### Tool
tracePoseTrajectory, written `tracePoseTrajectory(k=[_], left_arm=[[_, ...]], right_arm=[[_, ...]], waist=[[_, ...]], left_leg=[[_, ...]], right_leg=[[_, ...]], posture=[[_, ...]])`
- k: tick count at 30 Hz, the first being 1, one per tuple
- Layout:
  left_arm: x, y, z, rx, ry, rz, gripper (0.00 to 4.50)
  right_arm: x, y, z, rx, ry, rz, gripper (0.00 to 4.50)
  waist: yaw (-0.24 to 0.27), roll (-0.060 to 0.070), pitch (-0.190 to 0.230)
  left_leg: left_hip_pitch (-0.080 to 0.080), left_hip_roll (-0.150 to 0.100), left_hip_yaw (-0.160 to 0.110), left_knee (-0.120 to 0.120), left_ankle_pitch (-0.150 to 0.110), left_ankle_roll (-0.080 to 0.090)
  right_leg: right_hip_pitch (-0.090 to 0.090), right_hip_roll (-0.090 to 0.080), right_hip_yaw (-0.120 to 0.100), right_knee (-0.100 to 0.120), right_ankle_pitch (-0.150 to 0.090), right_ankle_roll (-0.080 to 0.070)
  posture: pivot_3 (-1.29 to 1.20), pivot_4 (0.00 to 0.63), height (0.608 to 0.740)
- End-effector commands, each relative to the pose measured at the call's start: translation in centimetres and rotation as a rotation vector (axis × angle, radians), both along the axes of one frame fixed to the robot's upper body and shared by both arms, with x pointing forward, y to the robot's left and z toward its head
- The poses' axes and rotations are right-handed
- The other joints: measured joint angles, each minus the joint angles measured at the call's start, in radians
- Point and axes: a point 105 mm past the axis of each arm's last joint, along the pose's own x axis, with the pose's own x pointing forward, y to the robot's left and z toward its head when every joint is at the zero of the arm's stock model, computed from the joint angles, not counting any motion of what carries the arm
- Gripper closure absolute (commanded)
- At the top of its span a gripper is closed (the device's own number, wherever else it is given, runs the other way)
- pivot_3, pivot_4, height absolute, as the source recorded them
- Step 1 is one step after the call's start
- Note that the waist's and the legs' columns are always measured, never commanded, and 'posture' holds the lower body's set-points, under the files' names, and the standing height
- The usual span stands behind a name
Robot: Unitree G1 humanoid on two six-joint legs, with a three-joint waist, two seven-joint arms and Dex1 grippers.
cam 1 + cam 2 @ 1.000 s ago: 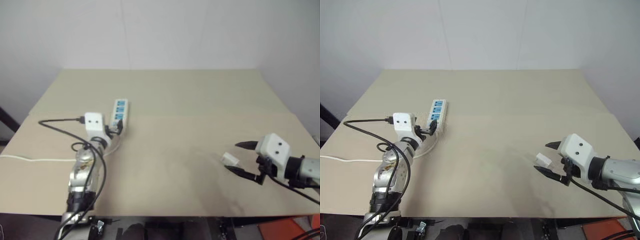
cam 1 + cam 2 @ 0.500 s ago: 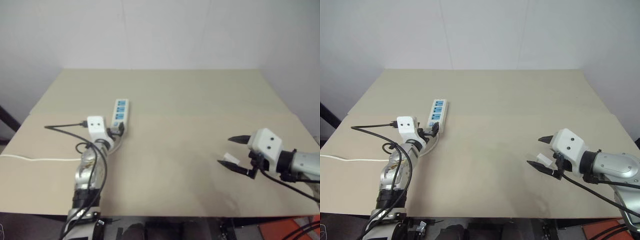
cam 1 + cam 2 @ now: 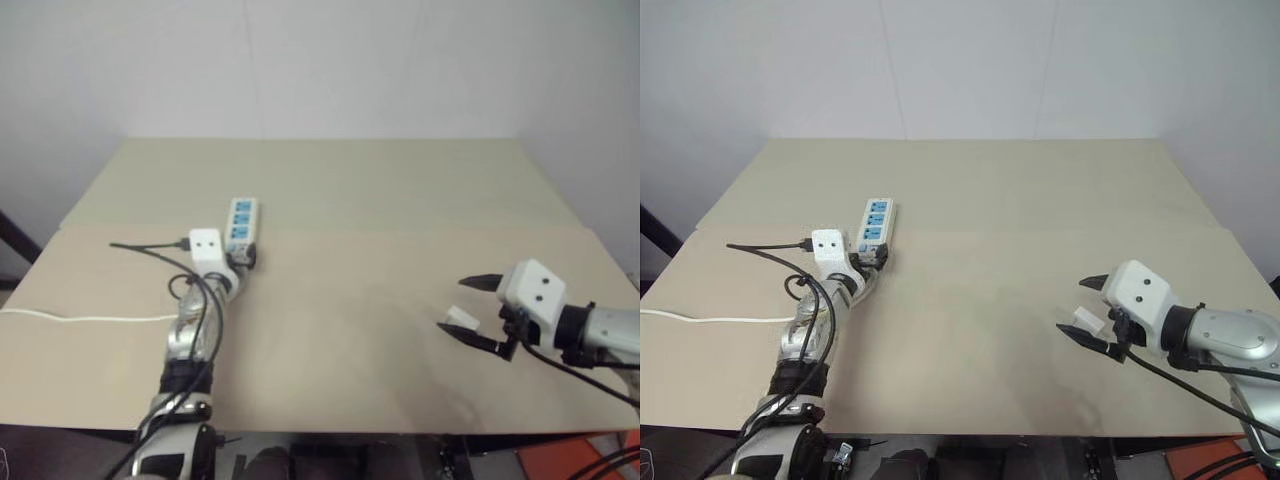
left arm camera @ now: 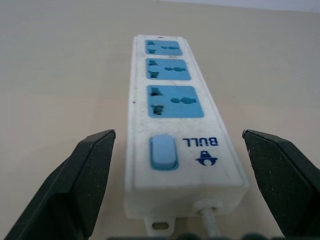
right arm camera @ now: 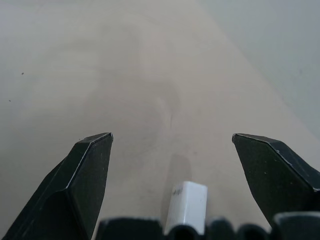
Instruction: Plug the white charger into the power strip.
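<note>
Since the earlier frames the left gripper has come forward along the table to the near, cord end of the power strip, while the right gripper has drawn in slightly toward the white charger and then held its place. Nearest the left gripper, its two black fingers stand wide apart, one on each side of the strip's near end and clear of it, holding nothing. Between them lie the strip's blue switch and the white cord, which runs off to the robot's left; beyond the switch, the three blue socket panels line up away from the gripper, all empty. On the robot's right, well apart from the strip, the right gripper's fingers are also spread wide, gripping nothing. The charger lies on the table between them, close to the base of the fingers, unplugged; whether it touches either finger cannot be told. Beyond it, bare tabletop stretches to the wall
</note>
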Motion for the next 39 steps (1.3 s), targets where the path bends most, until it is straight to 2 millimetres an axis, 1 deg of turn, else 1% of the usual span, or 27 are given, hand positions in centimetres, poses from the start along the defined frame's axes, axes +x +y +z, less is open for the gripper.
tracePoseTrajectory(k=[1,5,17,20,22,27,30,34,39], left_arm=[[0.4,-0.2,1.3,0.009,-0.047,0.006,0.04],[0.2,0.1,0.7,0.011,-0.026,0.019,0.04],[-0.2,0.3,0.2,0.012,-0.012,0.029,0.04],[-0.1,0.3,0.1,0.000,-0.005,0.032,0.64],[-0.1,0.3,0.0,-0.008,0.002,0.028,1.21],[-0.2,0.0,-0.3,-0.010,0.023,0.007,1.24],[-0.8,-1.1,0.2,0.019,0.002,-0.105,1.24],[-2.3,-2.5,1.2,0.019,-0.004,-0.290,1.24],[-5.0,-4.2,1.7,0.217,0.006,-0.586,1.24]], right_arm=[[0.0,-0.4,1.4,-0.019,-0.064,-0.021,0.03],[-0.1,-0.3,1.2,-0.015,-0.058,-0.024,0.03],[0.2,-0.2,0.9,-0.019,-0.050,-0.019,0.03],[0.2,-0.2,0.9,-0.021,-0.051,-0.020,0.00],[0.2,-0.2,0.9,-0.020,-0.050,-0.021,0.00],[0.3,-0.1,0.7,-0.023,-0.052,-0.023,0.00],[0.2,-0.1,0.9,-0.025,-0.057,-0.020,0.00],[0.1,-0.3,1.1,-0.063,-0.047,-0.003,0.00],[0.5,-0.4,1.4,-0.164,-0.026,0.027,0.00]], waist=[[-0.002,0.000,0.000],[0.000,0.000,0.000],[0.000,0.000,0.000],[0.000,0.000,0.000],[0.000,0.000,0.000],[0.000,0.000,0.000],[-0.001,0.000,0.000],[0.001,0.000,0.000],[-0.001,0.000,0.000]], left_leg=[[0.000,0.000,0.000,0.000,0.000,0.000],[0.000,0.000,0.000,0.000,0.000,0.000],[0.000,0.000,0.000,0.000,0.000,0.000],[0.000,0.000,0.000,0.000,0.000,0.000],[0.000,0.000,0.000,0.000,0.000,0.000],[0.000,0.000,0.000,0.000,0.000,0.000],[0.000,0.000,0.000,0.000,0.000,0.000],[0.000,0.000,0.000,0.000,0.000,0.000],[0.000,0.000,0.000,0.000,0.000,0.000]], right_leg=[[0.000,0.000,0.000,0.000,0.000,0.000],[0.000,0.000,0.000,0.000,0.000,0.000],[0.000,0.000,0.000,0.000,0.000,0.000],[0.000,0.000,0.000,0.000,0.000,0.000],[0.000,0.000,0.000,0.000,0.000,0.001],[0.000,0.000,0.000,0.000,0.000,0.001],[0.000,0.000,0.000,0.000,0.000,0.001],[-0.001,0.000,0.000,0.000,0.000,0.001],[-0.001,0.000,0.000,0.000,0.000,0.001]], posture=[[0.00,0.150,0.740],[0.00,0.150,0.740],[0.00,0.150,0.740],[0.00,0.150,0.740],[0.00,0.150,0.740],[0.00,0.150,0.740],[0.00,0.150,0.740],[0.00,0.150,0.740],[0.00,0.150,0.740]])
